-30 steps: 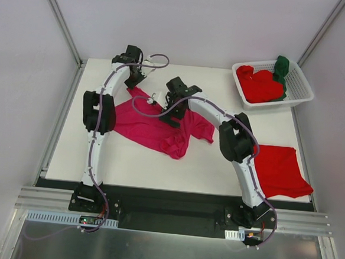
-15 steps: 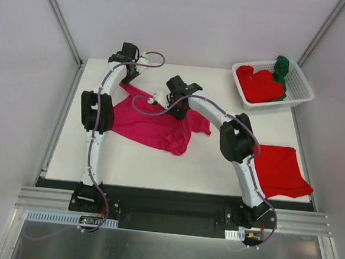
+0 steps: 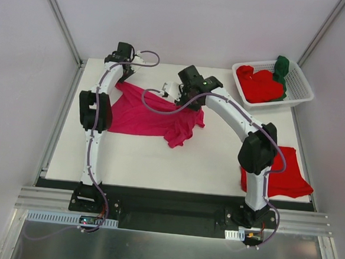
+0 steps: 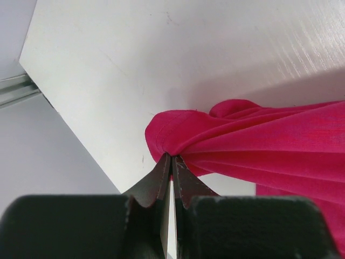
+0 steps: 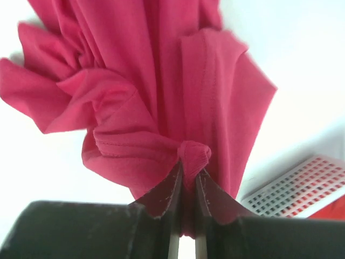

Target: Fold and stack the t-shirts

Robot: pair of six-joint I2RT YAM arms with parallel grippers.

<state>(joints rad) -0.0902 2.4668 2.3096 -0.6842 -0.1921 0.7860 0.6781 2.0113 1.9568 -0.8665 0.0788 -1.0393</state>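
At upper centre, the crumpled magenta-pink cloth t-shirt (image 3: 141,116) is pinched by the left gripper (image 4: 171,159) and the right gripper (image 5: 187,164), seemingly to be stretched flat for folding.

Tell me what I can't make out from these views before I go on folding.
Top view: the right arm covers part of the red shirt on the table; its fold is unclear.
Top view: the red pile in the basket is bunched; its count is unknown.
Top view: the arms hide where the left gripper and right gripper pinch the pink shirt.
Right wrist view: the basket is cut off at the corner.
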